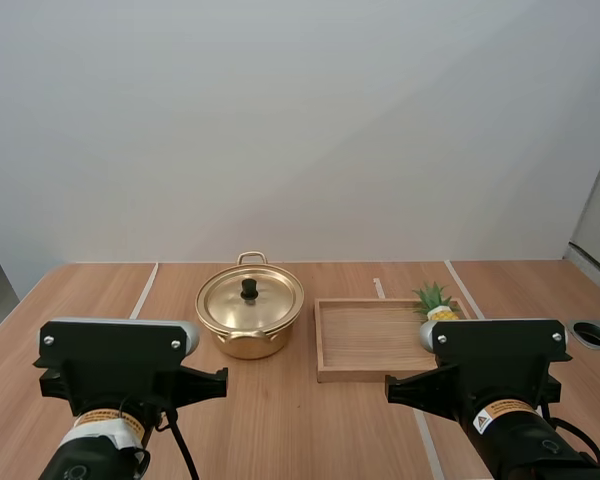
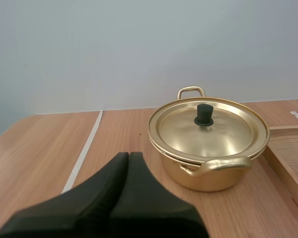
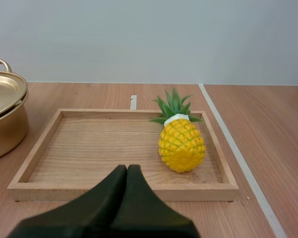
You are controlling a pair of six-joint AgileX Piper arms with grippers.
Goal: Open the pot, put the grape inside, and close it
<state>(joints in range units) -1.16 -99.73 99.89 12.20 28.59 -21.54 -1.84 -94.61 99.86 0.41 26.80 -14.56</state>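
All steps done, by the look of it. Left gripper (image 2: 128, 154) hangs low over the tabletop (image 2: 39, 148), fingers (image 2: 114, 173) pressed together on nothing, aimed at the pot (image 2: 208, 173) just ahead. Pot sits mid-tabletop, lid (image 2: 213, 134) seated flat, black knob (image 2: 204, 114) upright at its centre. Just right of the pot, not touching it, is the wooden tray (image 3: 49, 191). The fruit in it is a pineapple (image 3: 181, 144) rather than a grape, standing near the tray's right rim. Right gripper (image 3: 126, 167) faces the tray's near rim, fingers also closed and empty. Step in hand, as I read it: none. Next move calls for nothing more than both arms staying at rest. Knob looks small.
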